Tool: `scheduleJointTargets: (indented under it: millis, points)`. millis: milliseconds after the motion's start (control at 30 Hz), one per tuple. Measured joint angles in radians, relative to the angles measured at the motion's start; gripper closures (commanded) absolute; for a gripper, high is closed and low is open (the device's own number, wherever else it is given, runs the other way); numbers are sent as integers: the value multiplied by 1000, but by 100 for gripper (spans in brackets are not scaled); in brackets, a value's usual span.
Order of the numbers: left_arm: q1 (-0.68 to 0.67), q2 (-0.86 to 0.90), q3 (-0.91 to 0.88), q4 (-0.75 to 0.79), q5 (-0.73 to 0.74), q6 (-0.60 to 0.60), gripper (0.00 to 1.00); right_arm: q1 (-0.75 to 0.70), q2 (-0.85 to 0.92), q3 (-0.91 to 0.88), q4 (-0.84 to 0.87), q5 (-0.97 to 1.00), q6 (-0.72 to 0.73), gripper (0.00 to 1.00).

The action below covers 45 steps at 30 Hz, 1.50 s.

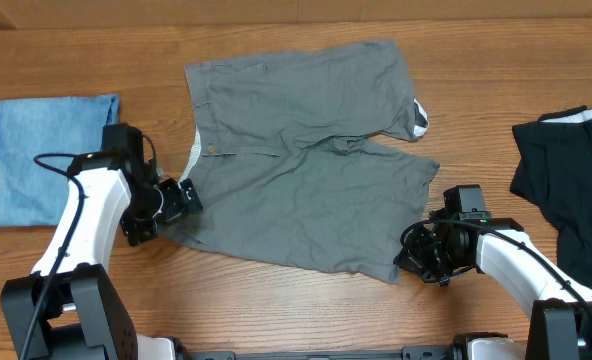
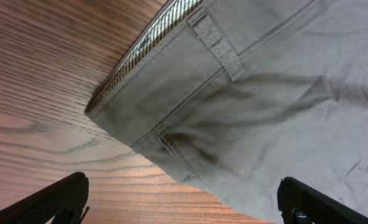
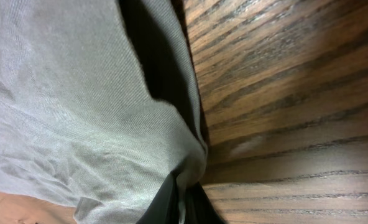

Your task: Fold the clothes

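The grey shorts [image 1: 306, 160] lie spread mid-way across the bench [image 1: 276, 315], the left gripper [image 1: 184, 197] wide apart at their 8 o'clock waistband corner, the right gripper [image 1: 410, 262] pinching their 4 o'clock leg hem.

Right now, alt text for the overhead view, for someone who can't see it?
Grey shorts lie spread out on a wooden table, with the left pincer at their waistband corner and the right pincer at a leg hem corner. Folded blue denim sits far left; a black garment lies at the right edge.
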Motion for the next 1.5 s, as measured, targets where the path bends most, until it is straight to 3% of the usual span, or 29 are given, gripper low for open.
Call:
scheduleJointTargets:
  millis: [567, 1033, 1267, 1500]
  points:
    - [5, 0, -19, 56, 45, 0, 0, 0, 0, 0, 4, 0, -15, 96]
    - [5, 0, -39, 134, -198, -84, 0, 0, 0, 0, 11, 0, -19, 96]
    - [5, 0, -135, 295, -228, -95, 13, 0, 0, 0, 11, 0, -18, 96]
    - [5, 0, -208, 404, -214, -60, 15, 0, 0, 0, 11, 0, -19, 96]
